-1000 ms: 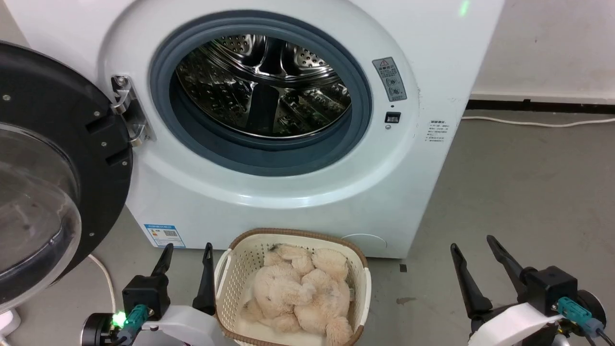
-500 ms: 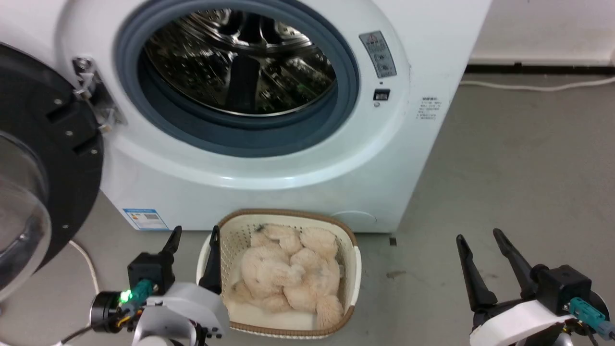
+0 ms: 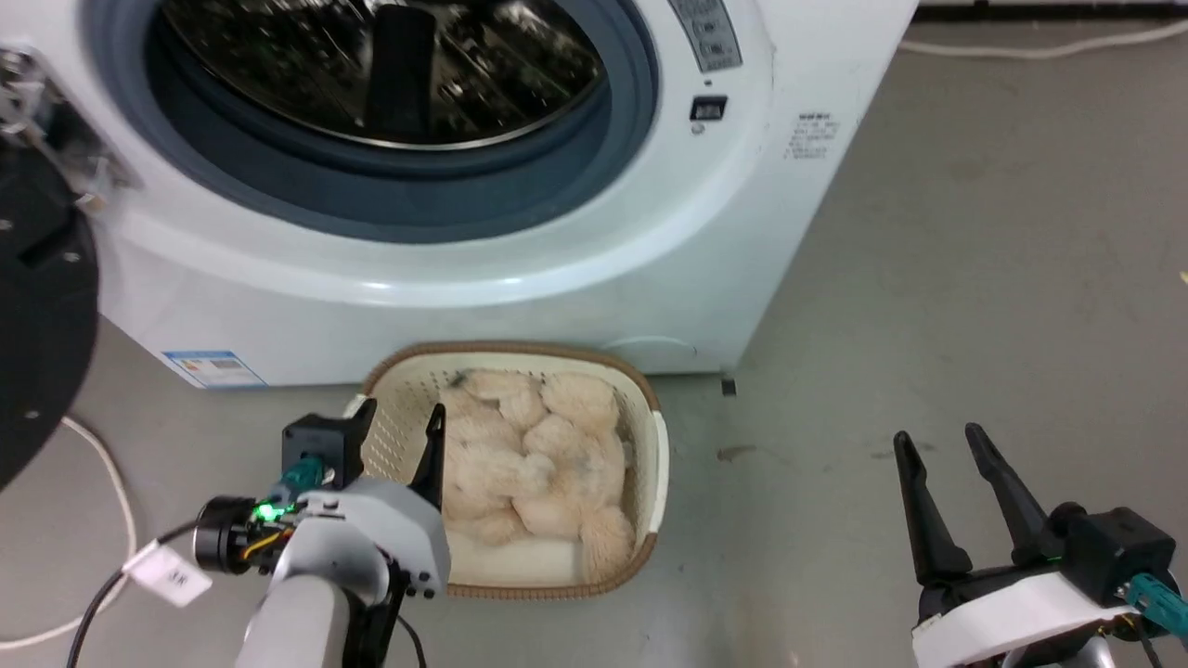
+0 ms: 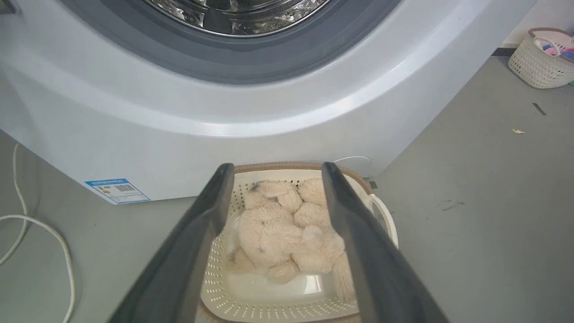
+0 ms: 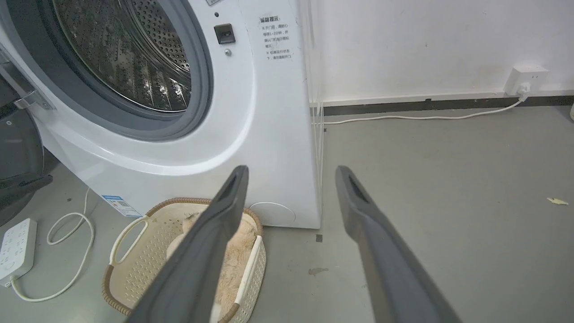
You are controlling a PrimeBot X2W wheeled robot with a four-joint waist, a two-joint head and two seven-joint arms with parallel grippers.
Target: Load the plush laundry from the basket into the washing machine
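Plush laundry (image 3: 529, 455), cream-beige and shaggy, lies bundled in the basket (image 3: 661, 464), lumpy limbs piled mostly toward the far and right side; a bare patch of basket bottom shows at the near side. Basket is cream perforated plastic with a brown woven rim and sits on the grey floor (image 3: 928, 278) just in front of the washing machine (image 3: 557, 278), below its door opening. The washer's door (image 3: 37, 306) is swung open to the left, black rim in view. Its grey rubber ring (image 3: 390, 199) surrounds the round opening, with the perforated steel drum (image 5: 130, 63) shiny inside. A blue label sticker (image 3: 213, 368) is on the washer's lower left front.

Left gripper (image 3: 403, 408) hangs over the basket's near-left corner with its jaws spread wide and empty. In the head view one finger lies over the left rim and the other over the basket's inside, beside the plush. In the left wrist view the two fingers frame the plush from above; contact with it cannot be told.

Right gripper (image 3: 936, 434) is over bare floor, well right of the basket, jaws also wide and empty, fingers pointing toward the far side.

A white cable (image 3: 102, 464) curls on the floor left of the basket, with a power strip (image 5: 15, 244) further left. A second basket (image 4: 542, 58) stands far right. A wall socket (image 5: 524, 76) sits on the far wall.
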